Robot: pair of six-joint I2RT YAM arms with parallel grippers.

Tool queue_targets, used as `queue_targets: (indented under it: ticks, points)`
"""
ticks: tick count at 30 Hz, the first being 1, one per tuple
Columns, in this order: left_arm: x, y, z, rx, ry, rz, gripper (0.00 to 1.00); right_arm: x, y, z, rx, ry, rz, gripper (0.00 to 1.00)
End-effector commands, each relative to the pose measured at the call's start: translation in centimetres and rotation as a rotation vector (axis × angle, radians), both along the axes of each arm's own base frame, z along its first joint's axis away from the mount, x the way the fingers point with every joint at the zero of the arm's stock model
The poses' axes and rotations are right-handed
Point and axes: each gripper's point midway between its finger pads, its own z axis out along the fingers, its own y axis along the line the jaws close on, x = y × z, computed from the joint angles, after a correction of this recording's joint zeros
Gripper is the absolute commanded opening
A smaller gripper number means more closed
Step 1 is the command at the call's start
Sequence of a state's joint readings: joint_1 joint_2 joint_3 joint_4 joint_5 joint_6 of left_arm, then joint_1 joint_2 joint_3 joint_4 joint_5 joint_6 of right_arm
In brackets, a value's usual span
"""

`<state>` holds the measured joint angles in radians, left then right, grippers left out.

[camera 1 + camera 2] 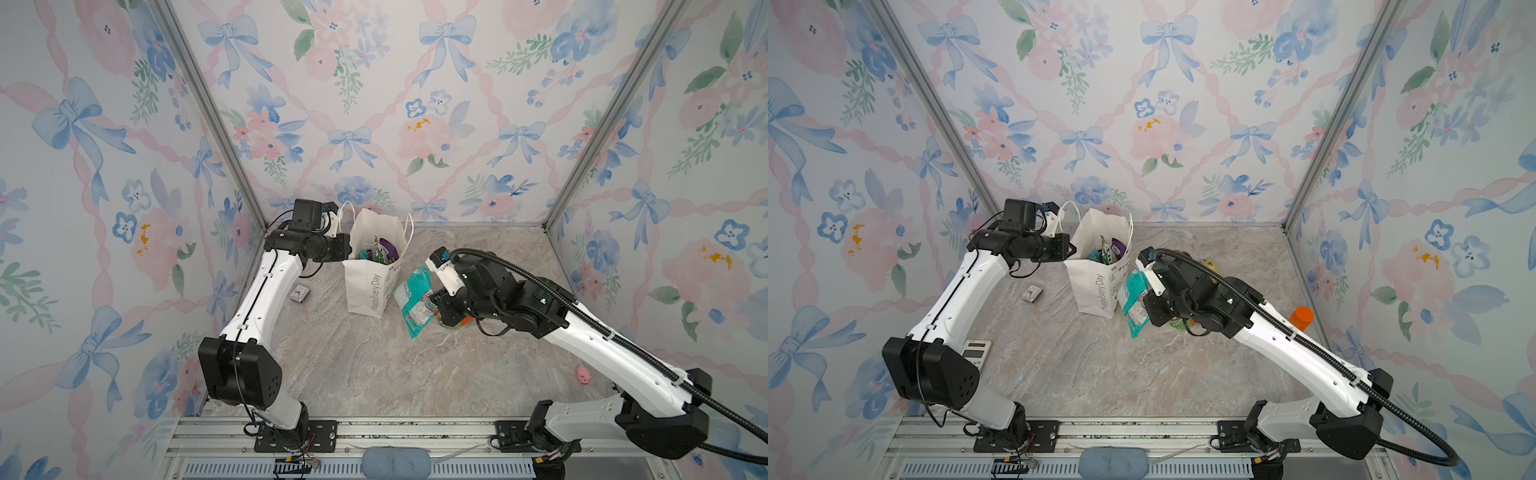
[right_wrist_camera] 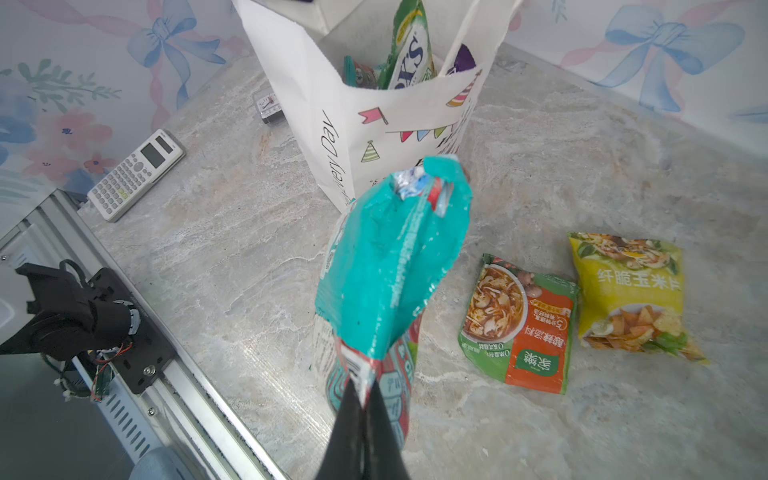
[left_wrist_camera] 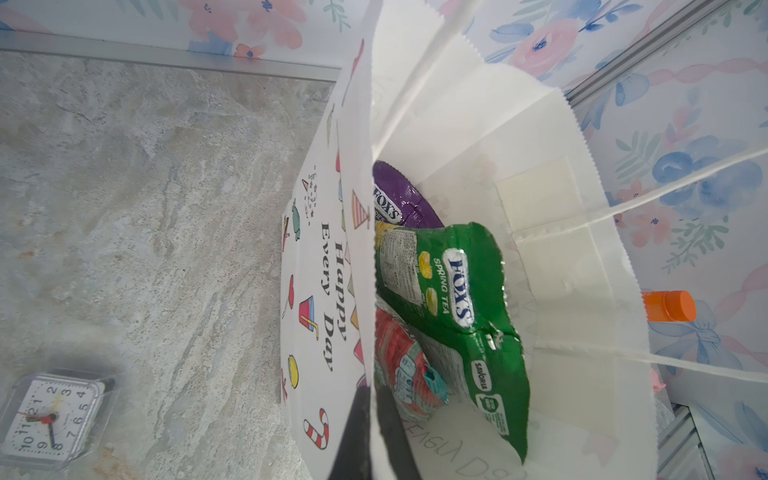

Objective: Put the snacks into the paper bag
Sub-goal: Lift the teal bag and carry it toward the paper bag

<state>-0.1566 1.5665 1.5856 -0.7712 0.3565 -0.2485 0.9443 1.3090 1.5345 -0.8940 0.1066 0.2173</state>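
Found the paper bag [image 1: 368, 291] upright toward the back of the desk [image 1: 374, 374], mouth open, cord handles up.

Noted the left pincer [image 3: 370, 399] clenched on the bag's rim, one finger outside the printed wall and one inside. Seen clearly only in the left wrist view.

Counted three packets inside the bag:
- green packet [image 3: 457, 316], lettered FOX'S SPRING TEA, uppermost
- purple packet [image 3: 401, 195] behind it
- teal-and-red packet [image 3: 405, 370], partly under the green one

Noted the right pincer [image 2: 363, 395] clamped on one end of a teal packet [image 2: 390, 266]. Held it crumpled and tilted, just beside the bag's outer wall and outside the mouth in both top views. Contact between packet and bag wall: cannot tell.

Logged two more snacks lying flat on the desk under the right arm: green-and-orange packet [image 2: 519, 328] and yellow chip bag [image 2: 631, 291]. Side by side, edges meeting or nearly so, near the bag but apart from it.

Also on the desk:
- white calculator [image 2: 137, 174] by the left arm's base
- small clock [image 3: 50, 415] to the bag's left
- orange-capped bottle [image 1: 1301, 318] at the right wall
- small pink toy [image 1: 584, 374] near the right arm
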Motion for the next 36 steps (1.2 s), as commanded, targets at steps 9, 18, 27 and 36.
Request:
queue_targets:
  ticks: [9,18,27,36]
  points:
    - [0.6,-0.5,-0.1,-0.014,-0.015,-0.005,0.0,-0.5,1.0,7.2,0.05,-0.141,0.061,0.0]
    - [0.5,-0.6,0.0,-0.015,-0.016,-0.008,0.0,2.0,4.4,10.3,0.016,-0.225,0.131,0.0]
    - [0.5,-0.7,-0.1,-0.016,-0.015,-0.011,0.0,7.0,6.1,11.3,-0.019,-0.258,0.141,0.0]
    - [0.6,-0.7,-0.3,-0.014,-0.01,-0.012,0.0,11.0,6.4,13.3,0.056,-0.299,0.134,0.0]
